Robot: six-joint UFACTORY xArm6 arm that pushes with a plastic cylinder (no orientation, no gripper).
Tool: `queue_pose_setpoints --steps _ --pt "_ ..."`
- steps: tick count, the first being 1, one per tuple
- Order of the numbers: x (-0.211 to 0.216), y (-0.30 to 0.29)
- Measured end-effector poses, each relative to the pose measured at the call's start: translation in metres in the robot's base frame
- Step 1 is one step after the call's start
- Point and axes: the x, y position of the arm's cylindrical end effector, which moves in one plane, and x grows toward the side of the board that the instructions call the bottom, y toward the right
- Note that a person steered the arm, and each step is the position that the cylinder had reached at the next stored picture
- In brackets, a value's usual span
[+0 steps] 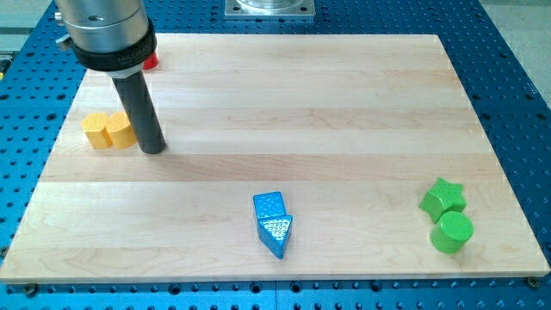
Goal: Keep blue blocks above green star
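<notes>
Blue perforated metal surrounds a pale wooden board (284,103), which fills most of the single camera view. No claw exists on this arm, so there is nothing to call wide, narrow or holding; it ends in a dark rod, and my tip (152,151) rests on the board at the view's left, just beside the yellow block (108,130) and possibly touching its right side. A red block (151,61) peeks out behind the arm housing near the view's top left.

Both blue blocks sit low in the middle: a blue cube (270,205) and, touching it below, a blue triangular block (276,235). Together the 2 form a short column whose long axis runs from the view's top to its bottom, tilted slightly right at the lower end, the wedge's narrow end pointing toward the bottom edge. The green star (443,198) lies at the view's right, with a green cylinder (452,232) just below it.

By my judgement the blue pair is level with or lower than the star, so the step calls for bringing the tip round beneath the wedge and pushing upward along that axis, centred, so the 2 blocks travel together rather than splitting or spinning.
</notes>
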Motion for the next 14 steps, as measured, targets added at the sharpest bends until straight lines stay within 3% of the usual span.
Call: queue_pose_setpoints --steps 2,3,4,5,6,8,11,12,13,14 --pt "0.0 -0.008" --pt "0.026 0.013" --pt "0.071 0.067" --pt "0.12 0.079" --pt "0.135 0.07" --pt "0.175 0.113" --pt "0.137 0.222" --pt "0.107 0.227" --pt "0.103 0.201" --pt "0.138 0.205"
